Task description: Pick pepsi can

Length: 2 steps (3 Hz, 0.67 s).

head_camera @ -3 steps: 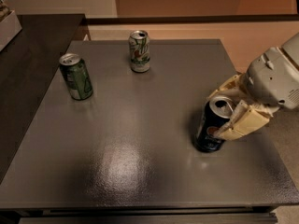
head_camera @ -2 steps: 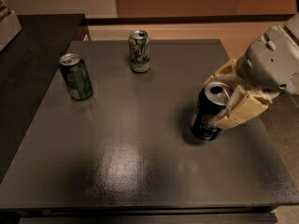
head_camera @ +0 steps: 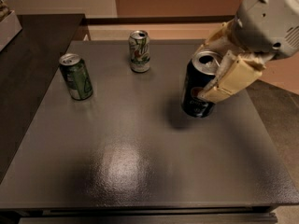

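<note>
The pepsi can (head_camera: 195, 93) is dark navy with a silver top and hangs tilted above the grey table (head_camera: 140, 162), with its shadow on the surface below and to the left. My gripper (head_camera: 216, 69) comes in from the upper right and is shut on the can. One cream finger (head_camera: 230, 78) lies across the can's right side. The other finger is partly hidden behind the can.
A green can (head_camera: 76, 76) stands at the table's left. A white-and-green can (head_camera: 139, 51) stands at the back centre. A dark counter (head_camera: 28, 69) runs along the left. The table's right edge drops to the floor.
The gripper has lifted the pepsi can off the table and carried it up and back. The two other cans have not moved.
</note>
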Available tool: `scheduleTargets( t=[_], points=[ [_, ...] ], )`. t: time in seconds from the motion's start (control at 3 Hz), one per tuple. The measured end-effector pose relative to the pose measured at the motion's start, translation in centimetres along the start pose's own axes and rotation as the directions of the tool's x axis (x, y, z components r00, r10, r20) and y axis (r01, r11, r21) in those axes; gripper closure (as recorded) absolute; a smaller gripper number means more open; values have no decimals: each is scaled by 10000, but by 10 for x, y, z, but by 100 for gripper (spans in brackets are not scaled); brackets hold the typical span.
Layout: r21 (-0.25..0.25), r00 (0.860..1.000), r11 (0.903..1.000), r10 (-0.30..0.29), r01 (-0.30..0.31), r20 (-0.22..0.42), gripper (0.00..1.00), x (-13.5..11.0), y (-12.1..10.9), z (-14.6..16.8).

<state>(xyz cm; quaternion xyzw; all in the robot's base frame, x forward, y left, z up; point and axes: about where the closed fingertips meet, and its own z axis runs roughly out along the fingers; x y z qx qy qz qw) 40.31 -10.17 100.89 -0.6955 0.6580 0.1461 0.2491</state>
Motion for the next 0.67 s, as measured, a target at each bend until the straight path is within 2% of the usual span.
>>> scheduleTargets(
  t=[0.67],
  points=[
    [238,9997,9997,-60,66,-243,100,-18,-13,-10]
  ],
)
